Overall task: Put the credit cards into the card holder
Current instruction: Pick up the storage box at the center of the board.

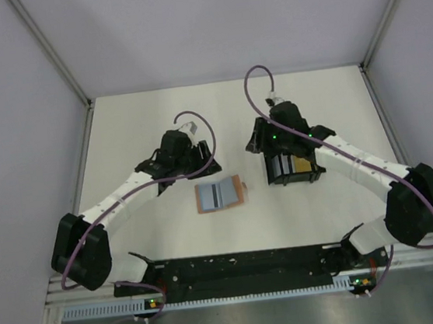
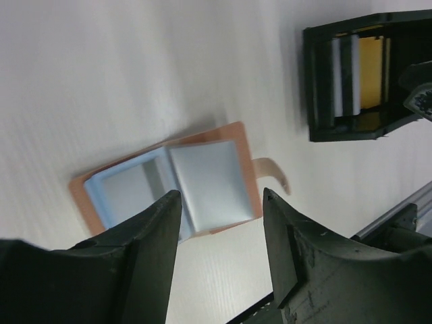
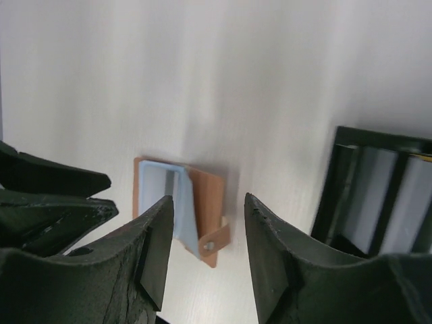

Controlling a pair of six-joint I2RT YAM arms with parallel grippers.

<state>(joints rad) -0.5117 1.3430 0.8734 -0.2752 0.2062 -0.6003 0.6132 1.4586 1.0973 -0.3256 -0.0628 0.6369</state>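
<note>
Left gripper (image 2: 221, 196) hangs half-spread and empty above the tan-brown, leather-like card holder (image 2: 209, 175). That holder lies unfolded, pale blue-grey inner face up, near the middle of the white table (image 1: 335, 101), towards its near edge. Right gripper (image 3: 208, 199), jaws likewise apart and empty, hovers by the black square plastic tray (image 2: 312, 88) just right of the holder. The tray contains the thin yellow-orange card (image 2: 371, 64) and the pale blue card (image 2: 343, 74). The cards look light, stiff and slick, so pinch an exposed edge across both faces. The holder seems soft and likely to slide, so pin it.
</note>
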